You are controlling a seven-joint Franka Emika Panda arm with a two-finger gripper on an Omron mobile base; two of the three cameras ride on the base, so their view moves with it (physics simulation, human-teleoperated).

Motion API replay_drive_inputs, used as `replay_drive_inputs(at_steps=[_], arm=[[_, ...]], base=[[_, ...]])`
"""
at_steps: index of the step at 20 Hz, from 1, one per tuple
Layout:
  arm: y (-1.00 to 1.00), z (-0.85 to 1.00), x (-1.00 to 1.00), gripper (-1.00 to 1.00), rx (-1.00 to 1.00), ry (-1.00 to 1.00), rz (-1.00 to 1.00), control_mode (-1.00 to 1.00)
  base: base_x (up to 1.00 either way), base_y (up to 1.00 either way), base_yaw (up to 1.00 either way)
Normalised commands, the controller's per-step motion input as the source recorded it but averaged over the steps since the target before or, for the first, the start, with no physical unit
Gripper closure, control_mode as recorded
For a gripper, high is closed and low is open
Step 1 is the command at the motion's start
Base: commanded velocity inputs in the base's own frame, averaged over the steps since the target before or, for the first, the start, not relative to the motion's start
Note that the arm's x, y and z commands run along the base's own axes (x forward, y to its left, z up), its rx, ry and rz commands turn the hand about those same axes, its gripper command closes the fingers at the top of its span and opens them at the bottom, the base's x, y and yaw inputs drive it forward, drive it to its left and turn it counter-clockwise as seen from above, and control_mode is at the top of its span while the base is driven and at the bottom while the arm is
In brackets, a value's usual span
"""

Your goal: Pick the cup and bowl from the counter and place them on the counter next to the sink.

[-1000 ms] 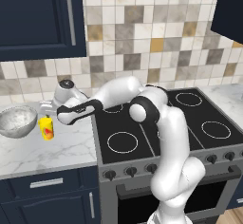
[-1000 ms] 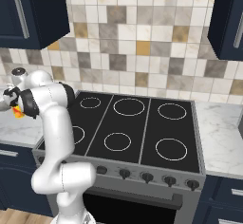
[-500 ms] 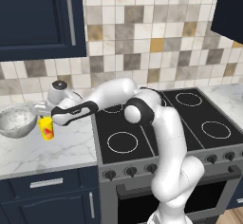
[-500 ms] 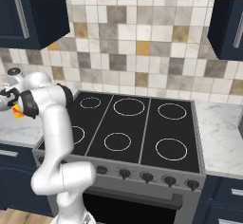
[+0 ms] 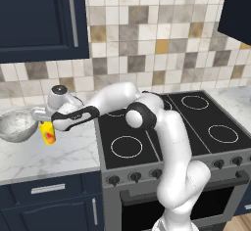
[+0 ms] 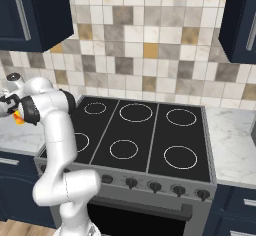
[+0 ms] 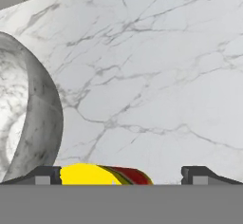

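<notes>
A: How is the cup (image 5: 48,133) appearing?

B: It is showing as a small bright yellow tumbler with a red-orange mark, standing upright on the counter (image 5: 59,156), just beside the bowl (image 5: 17,126) — between the bowl and the stove (image 5: 162,127).

A: And the bowl?

B: It is presenting a wide, grey-white speckled body with a thick rim. In the hand view, what shows of its pale interior (image 7: 12,109) is holding nothing.

A: Is the gripper (image 5: 41,113) closing on anything?

B: It is hanging directly above the cup. In the hand view the two fingertips (image 7: 47,174) are standing well apart, with the cup's rim (image 7: 102,174) lying between them nearer one tip — the jaws are spread and gripping nothing.
</notes>
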Motion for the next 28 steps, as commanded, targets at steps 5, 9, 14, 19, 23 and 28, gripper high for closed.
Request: replay_drive_inputs(at_steps=[5, 9, 14, 19, 23, 28], arm=[[0.00, -0.22, 0.00, -1.00, 0.00, 0.00, 0.00, -1.00], [0.00, -0.23, 0.00, -1.00, 0.00, 0.00, 0.00, -1.00], [0.00, -0.17, -0.07, -1.00, 0.00, 0.00, 0.00, -1.00], [0.00, -0.07, -0.44, -1.00, 0.00, 0.00, 0.00, -1.00], [0.00, -0.17, -0.62, -1.00, 0.00, 0.00, 0.00, -1.00], [-0.04, -0.34, -0.57, -1.00, 0.00, 0.00, 0.00, -1.00]], base=[[0.00, 0.00, 0.00], [0.00, 0.00, 0.00], [0.00, 0.00, 0.00], [0.00, 0.00, 0.00], [0.00, 0.00, 0.00], [0.00, 0.00, 0.00]])
